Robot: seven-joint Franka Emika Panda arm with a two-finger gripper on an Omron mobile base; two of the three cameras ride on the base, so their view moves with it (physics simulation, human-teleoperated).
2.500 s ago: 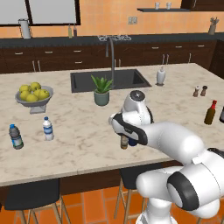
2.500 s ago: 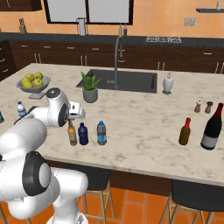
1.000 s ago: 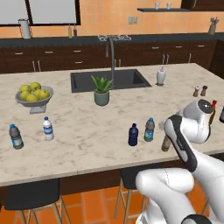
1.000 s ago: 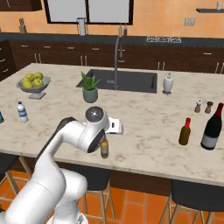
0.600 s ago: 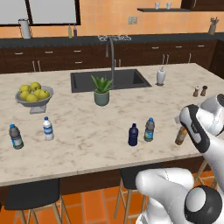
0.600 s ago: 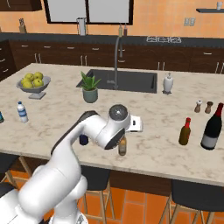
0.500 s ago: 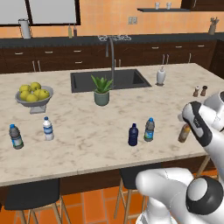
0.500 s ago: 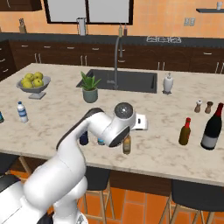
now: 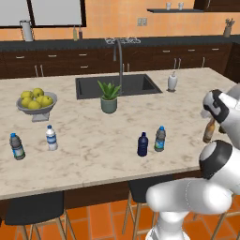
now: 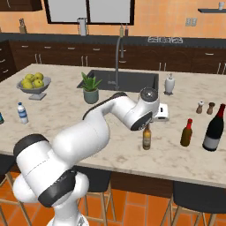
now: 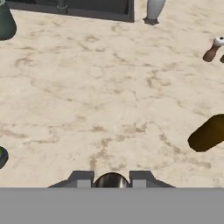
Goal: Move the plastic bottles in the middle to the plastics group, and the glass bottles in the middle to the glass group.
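Observation:
My gripper [image 10: 148, 126] is shut on the neck of the slender amber glass bottle [image 10: 147, 138], which stands upright low over the counter right of the sink; I cannot tell if its base touches. The same bottle [image 9: 208, 131] shows at the counter's right end. In the hand view its round top [image 11: 111, 180] sits between my fingertips [image 11: 81, 178]. The glass group, a small brown bottle [image 10: 187, 133] and a larger dark one [image 10: 215, 129], stands to the right. The navy plastic bottle [image 9: 142, 144] and the clear blue-capped one [image 9: 160, 139] stay mid-counter. Plastics group bottles [image 9: 51, 138] stand far left.
Salt and pepper shakers [image 10: 205, 107] stand behind the glass group. A white soap dispenser [image 10: 169, 84], the sink [image 10: 123, 80] and a potted plant [image 10: 90, 90] are further back. A fruit bowl [image 9: 36, 99] sits at the left. The counter's front edge [image 10: 167, 174] is close.
The arm has swung right along the counter with the amber bottle in its grip, away from the two plastic bottles in the middle and closer to the glass group.

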